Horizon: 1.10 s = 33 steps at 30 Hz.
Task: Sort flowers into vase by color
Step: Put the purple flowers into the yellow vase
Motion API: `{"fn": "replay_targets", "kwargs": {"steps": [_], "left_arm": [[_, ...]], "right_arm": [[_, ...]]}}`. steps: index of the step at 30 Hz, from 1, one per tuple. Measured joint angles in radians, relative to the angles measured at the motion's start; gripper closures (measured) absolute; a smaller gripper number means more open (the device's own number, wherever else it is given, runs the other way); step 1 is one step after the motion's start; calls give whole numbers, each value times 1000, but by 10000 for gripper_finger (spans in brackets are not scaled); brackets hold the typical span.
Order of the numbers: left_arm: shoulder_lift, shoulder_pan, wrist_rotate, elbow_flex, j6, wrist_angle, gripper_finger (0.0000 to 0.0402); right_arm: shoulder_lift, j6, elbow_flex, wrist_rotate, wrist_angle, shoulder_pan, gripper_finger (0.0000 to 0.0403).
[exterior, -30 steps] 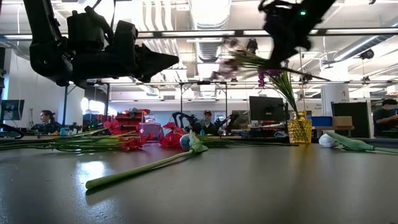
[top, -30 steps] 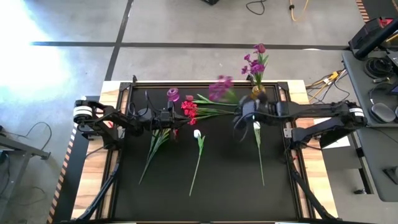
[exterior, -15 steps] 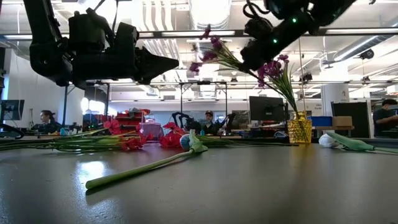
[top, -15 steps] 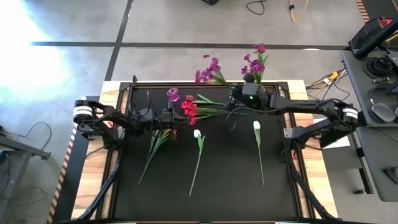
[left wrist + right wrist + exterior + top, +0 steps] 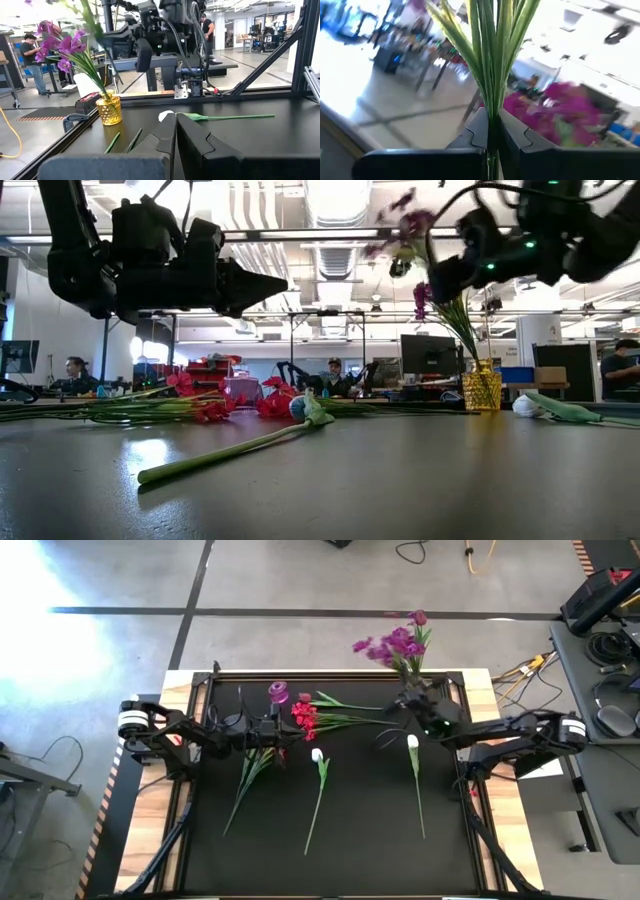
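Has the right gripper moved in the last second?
Yes. The right gripper, shut on a purple flower, moved toward the gold vase at the table's far edge.

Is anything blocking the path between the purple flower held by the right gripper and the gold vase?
Nothing solid does. The right gripper holds the purple flower beside the gold vase; only the purple stems already standing in the vase crowd its mouth.

A grey concrete floor [image 5: 300,580] is seen around the table, crossed by dark tape lines [image 5: 300,612], with bright glare at one corner. Cables [image 5: 480,555] are laid on it. A side bench [image 5: 610,720] bearing headphones [image 5: 603,645] is placed beside the table. Beyond, an open workshop is shown, with ceiling ducts [image 5: 340,200], monitors [image 5: 428,353] and seated people [image 5: 74,370].
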Motion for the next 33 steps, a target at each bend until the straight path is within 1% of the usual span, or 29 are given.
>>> {"fn": "replay_targets", "kwargs": {"steps": [4, 8, 13, 17, 22, 27, 33], "left_arm": [[0, 0, 0, 0, 1, 1, 402], [0, 0, 0, 0, 1, 1, 402], [0, 0, 0, 0, 1, 1, 402], [0, -1, 0, 2, -2, 1, 402], [0, -1, 0, 5, -2, 1, 402], [0, -1, 0, 5, -3, 1, 402], [0, -1, 0, 5, -3, 1, 402]], "right_arm": [[0, -56, -77, 20, 236, 0, 391], [0, -104, -96, 21, 399, -19, 391], [15, -98, -36, 29, 398, -100, 391], [61, -89, 14, 13, 394, -168, 391], [136, -16, 33, -9, 395, -237, 391], [220, 24, 31, -10, 394, -277, 391], [275, 58, 33, -9, 394, -282, 391]]}}
